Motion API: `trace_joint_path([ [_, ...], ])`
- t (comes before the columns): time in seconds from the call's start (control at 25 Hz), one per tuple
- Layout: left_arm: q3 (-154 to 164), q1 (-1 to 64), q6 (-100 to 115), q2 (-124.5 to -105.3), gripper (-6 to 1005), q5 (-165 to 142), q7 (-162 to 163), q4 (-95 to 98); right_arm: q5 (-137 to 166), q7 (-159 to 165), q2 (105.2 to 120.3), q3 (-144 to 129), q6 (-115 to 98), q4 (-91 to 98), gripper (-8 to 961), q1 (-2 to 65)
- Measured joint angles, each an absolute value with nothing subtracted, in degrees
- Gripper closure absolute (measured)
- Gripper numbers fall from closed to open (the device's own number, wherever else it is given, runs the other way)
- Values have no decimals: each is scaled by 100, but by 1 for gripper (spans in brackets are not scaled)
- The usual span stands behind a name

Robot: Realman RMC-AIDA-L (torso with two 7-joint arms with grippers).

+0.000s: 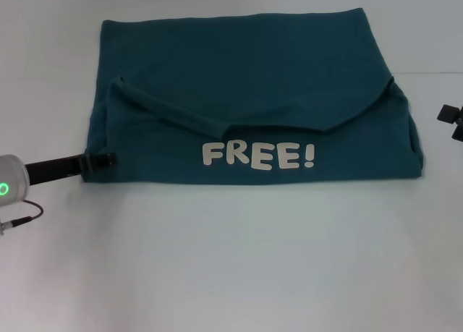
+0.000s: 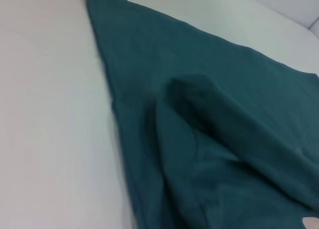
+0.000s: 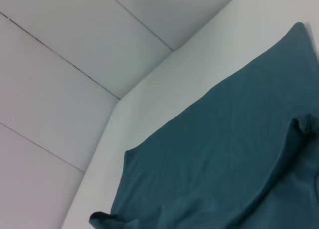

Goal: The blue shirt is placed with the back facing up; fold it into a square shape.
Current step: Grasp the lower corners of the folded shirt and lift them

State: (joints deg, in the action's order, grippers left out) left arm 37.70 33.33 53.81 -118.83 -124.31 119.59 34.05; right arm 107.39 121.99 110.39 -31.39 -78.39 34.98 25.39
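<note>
One "FREE!" print (image 1: 258, 155), blue shirt (image 1: 239, 64)

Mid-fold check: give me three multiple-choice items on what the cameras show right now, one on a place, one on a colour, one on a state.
1. Where is the left end effector?
A. at the left edge of the dark teal-blue soft fabric shirt
B. above the lettering
C. off the white table

2. What colour are the block letters "FREE!"?
A. yellow
B. white
C. red

3. How does the shirt lie?
A. spread flat, unfolded
B. rolled into a tube
C. near part folded up, front print showing

Answers: 1 A, its dark tip meets the shirt's left edge; the right end effector sits apart at the far right. 2 B, pale letters on teal. 3 C, the print faces up on the near flap.
</note>
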Motion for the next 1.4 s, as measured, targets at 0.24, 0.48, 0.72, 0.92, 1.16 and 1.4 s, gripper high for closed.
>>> trace_joint_path([
  [0.24,3843,3317,5359,-11886,524,-12464,11980,3421,10740,12199,11039,-3051,-7904,3503,54,2497],
  [0.48,3894,3306,5366,-11898,723,-12468,11963,3434,10759,12193,11039,-3049,-7920,3505,53,2495],
  [0.72,3729,3287,5611,-11899,935,-12416,11978,3553,10827,12229,10984,-3137,-7960,3503,53,2487],
  [0.92,3220,3320,6170,-11790,997,-12404,12079,3602,11137,12347,10889,-3168,-8091,3503,53,2557],
  [1.16,2547,3355,6834,-11632,997,-12392,12303,3577,11161,12414,10826,-3147,-8107,3538,53,2567],
  [1.4,2474,3415,6838,-11594,996,-12407,12442,3554,11800,12899,10620,-3182,-7941,3554,53,2797],
])
